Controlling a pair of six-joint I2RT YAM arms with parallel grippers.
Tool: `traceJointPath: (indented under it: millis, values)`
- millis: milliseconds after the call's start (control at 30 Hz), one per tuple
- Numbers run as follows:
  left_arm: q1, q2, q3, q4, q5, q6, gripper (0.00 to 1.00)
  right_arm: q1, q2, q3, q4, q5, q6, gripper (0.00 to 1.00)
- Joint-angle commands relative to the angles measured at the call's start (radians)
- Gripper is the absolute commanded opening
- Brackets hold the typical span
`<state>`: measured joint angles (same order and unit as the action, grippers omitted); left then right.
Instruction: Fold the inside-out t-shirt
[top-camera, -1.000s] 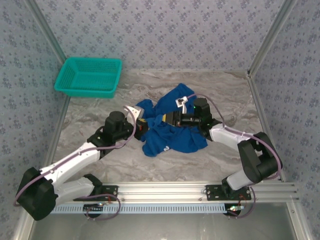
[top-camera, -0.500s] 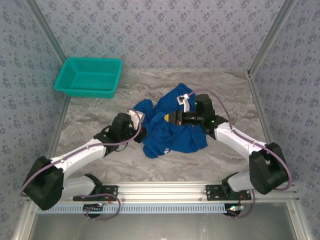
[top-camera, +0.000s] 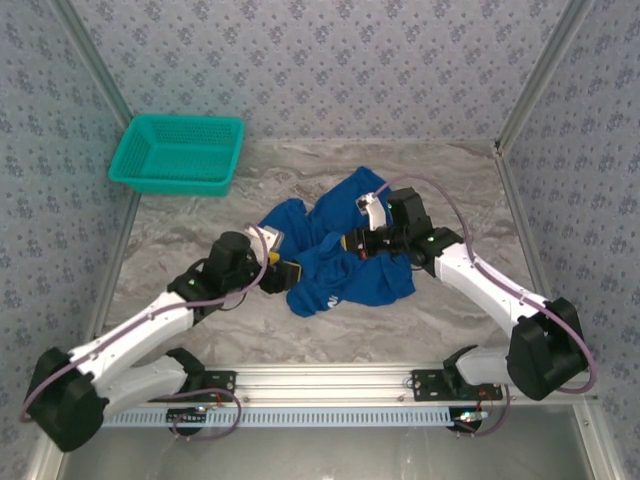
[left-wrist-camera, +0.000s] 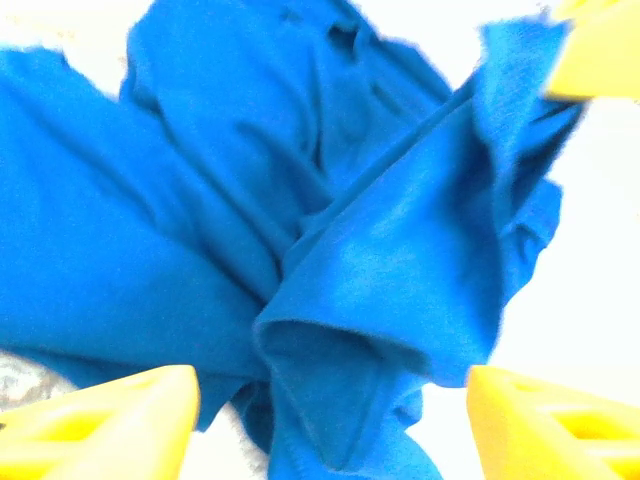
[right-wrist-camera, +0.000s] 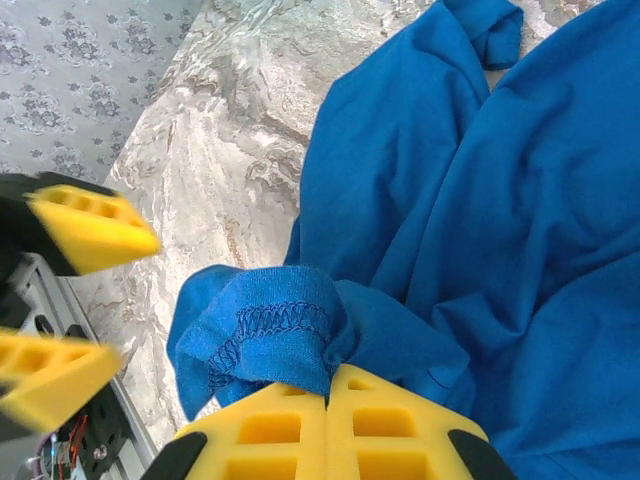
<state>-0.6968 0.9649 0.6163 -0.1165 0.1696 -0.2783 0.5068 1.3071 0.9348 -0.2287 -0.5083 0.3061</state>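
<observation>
found the inside-out t-shirt (top-camera: 360, 280) bunched in a heap on the table (top-camera: 450, 180).
saw the right gripper (right-wrist-camera: 328, 375) clamped on a stitched hem fold, the left gripper (left-wrist-camera: 330, 420) spread wide with cloth just ahead.

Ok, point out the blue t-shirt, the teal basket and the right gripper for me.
blue t-shirt (top-camera: 322, 262), top view, on the middle of the crumpled fabric.
teal basket (top-camera: 170, 182), top view, on its near wall.
right gripper (right-wrist-camera: 328, 380), right wrist view, where its shut fingertips pinch the shirt's stitched edge.
</observation>
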Motion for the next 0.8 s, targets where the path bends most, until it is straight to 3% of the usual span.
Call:
traceJointPath:
  millis: [0,200,267,433,767]
  values:
    - [-0.087,-0.044,0.011,-0.012,-0.118,0.017,0.78,0.009,0.008,0.052,-0.035,0.022,-0.002,0.02]
    - [-0.213,0.184,0.214,-0.123,-0.295,0.140,0.83,0.019,0.024,0.065,-0.023,0.008,0.013,0.02]
    - [-0.226,0.245,0.252,-0.107,-0.289,0.166,0.84,0.022,0.026,0.065,-0.021,0.006,0.016,0.02]
    - [-0.230,0.345,0.316,-0.128,-0.398,0.204,0.84,0.024,0.019,0.065,-0.043,0.012,0.004,0.02]
    - [-0.139,0.304,0.267,-0.191,-0.349,0.184,0.55,0.018,-0.005,0.071,-0.076,0.035,-0.022,0.01]
